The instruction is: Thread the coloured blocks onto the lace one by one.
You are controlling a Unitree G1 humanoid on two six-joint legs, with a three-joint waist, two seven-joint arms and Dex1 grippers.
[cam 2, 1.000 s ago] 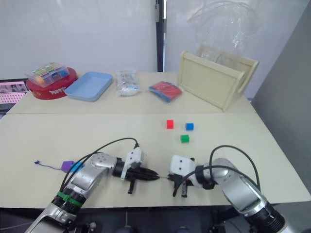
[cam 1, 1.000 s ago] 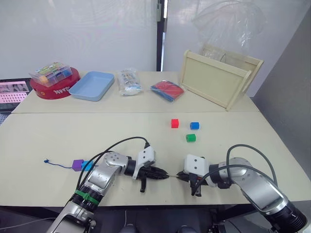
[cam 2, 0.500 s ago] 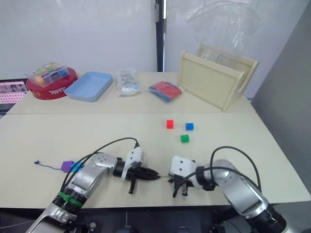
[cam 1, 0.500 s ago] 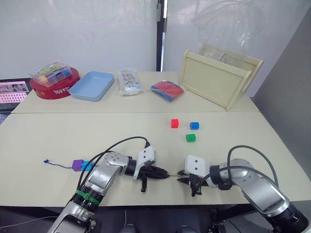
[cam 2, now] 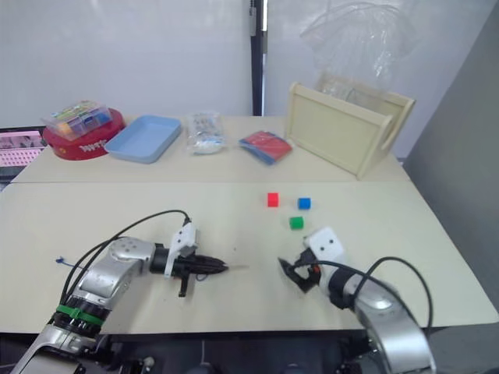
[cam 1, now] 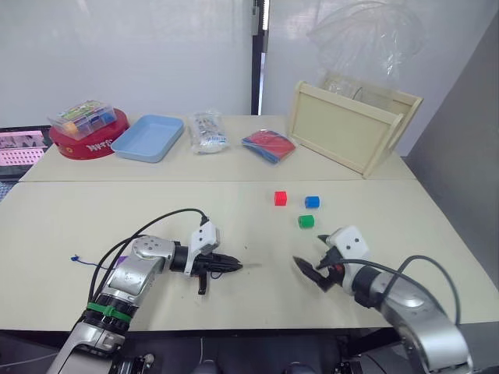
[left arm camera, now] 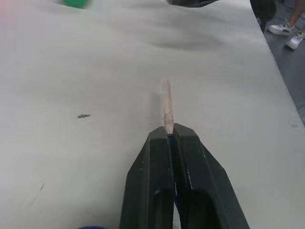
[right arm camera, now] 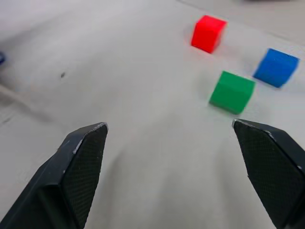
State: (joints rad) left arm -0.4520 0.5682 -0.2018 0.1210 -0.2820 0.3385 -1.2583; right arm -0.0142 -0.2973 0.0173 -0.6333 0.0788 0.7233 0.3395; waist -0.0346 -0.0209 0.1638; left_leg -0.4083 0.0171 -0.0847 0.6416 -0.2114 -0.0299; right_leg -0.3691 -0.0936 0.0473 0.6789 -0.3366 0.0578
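My left gripper [cam 1: 232, 267] is shut on the lace's stiff pale tip [left arm camera: 166, 102], which sticks out past the black fingers [left arm camera: 152, 181] just above the table. The dark lace trails back to its knotted end [cam 1: 74, 258] at the far left. My right gripper [cam 1: 307, 271] stands open and empty a hand's width to the right of the tip, low over the table. Beyond it lie three loose coloured blocks: red [cam 1: 281, 198], blue [cam 1: 312, 202] and green [cam 1: 306, 221]. They also appear ahead of the wide-open right fingers [right arm camera: 81, 162]: red [right arm camera: 208, 32], green [right arm camera: 232, 91], blue [right arm camera: 276, 67].
Along the back of the table stand a wooden crate [cam 1: 351, 125], a red-and-blue packet [cam 1: 269, 145], a clear bag [cam 1: 207, 131], a light blue tray [cam 1: 146, 137] and a red bowl [cam 1: 87, 144] holding a clear box of pieces. The table's front edge runs just below both grippers.
My right gripper has opened, let go of the lace tip and drawn back to the right. My left gripper has pulled left with the tip, and its arm now covers the purple and cyan blocks.
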